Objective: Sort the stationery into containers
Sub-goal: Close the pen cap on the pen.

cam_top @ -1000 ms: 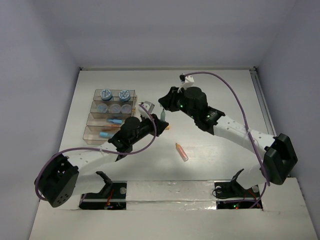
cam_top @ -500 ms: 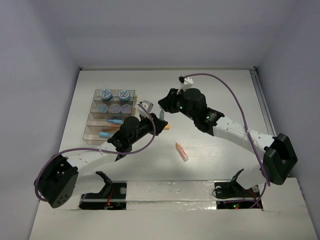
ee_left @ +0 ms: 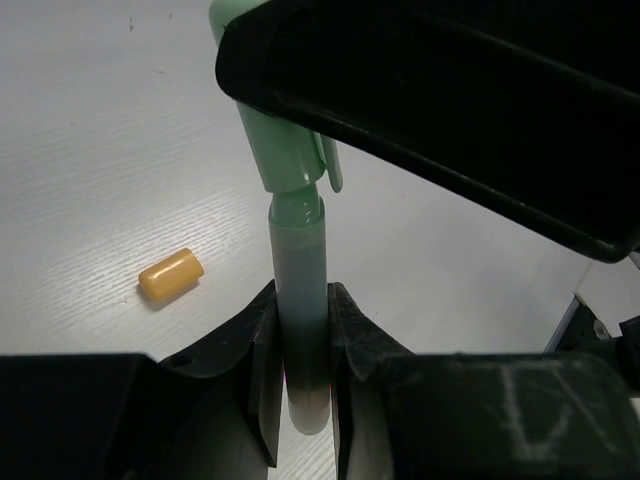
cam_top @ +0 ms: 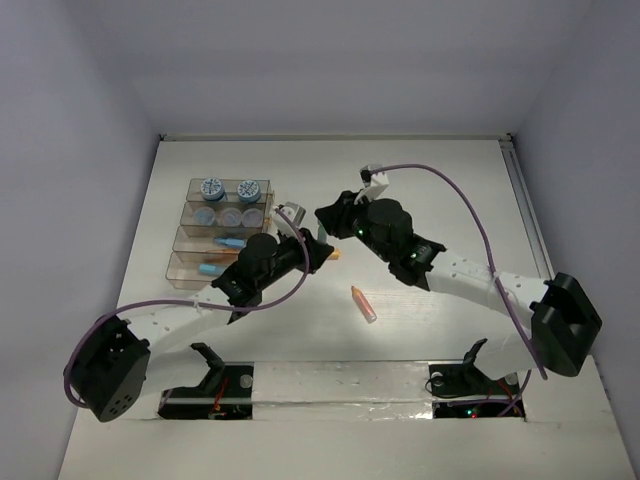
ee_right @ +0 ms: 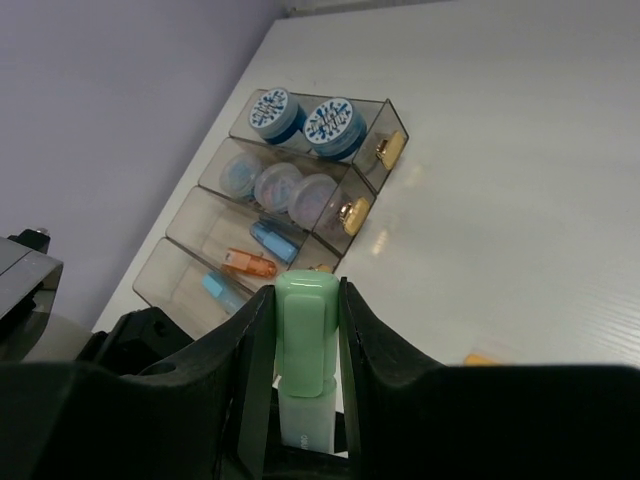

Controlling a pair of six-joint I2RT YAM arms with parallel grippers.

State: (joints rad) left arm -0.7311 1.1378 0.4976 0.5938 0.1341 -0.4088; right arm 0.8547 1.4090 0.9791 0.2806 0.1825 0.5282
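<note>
A green pen [ee_left: 298, 300] is gripped at both ends. My left gripper [ee_left: 302, 335] is shut on its barrel. My right gripper [ee_right: 306, 300] is shut on its green cap [ee_right: 306, 335]. In the top view the two grippers meet just right of the containers [cam_top: 180, 262], left [cam_top: 316, 247] and right [cam_top: 327, 220]. The clear brown-tinted trays [ee_right: 170, 275] hold two patterned blue jars [ee_right: 272, 112], paler jars [ee_right: 280, 185], an orange pen [ee_right: 248, 264] and blue pens [ee_right: 272, 240].
A small orange cap [ee_left: 171, 275] lies on the white table by the grippers, also seen in the top view [cam_top: 337, 254]. A pink-and-orange pen [cam_top: 363, 303] lies on the table nearer the arm bases. The tray ends carry gold knobs [ee_right: 388, 150].
My right gripper has moved down and left onto the green pen's cap. The pen showed between the grippers in the top view; now it is mostly covered. The left arm has barely moved.
</note>
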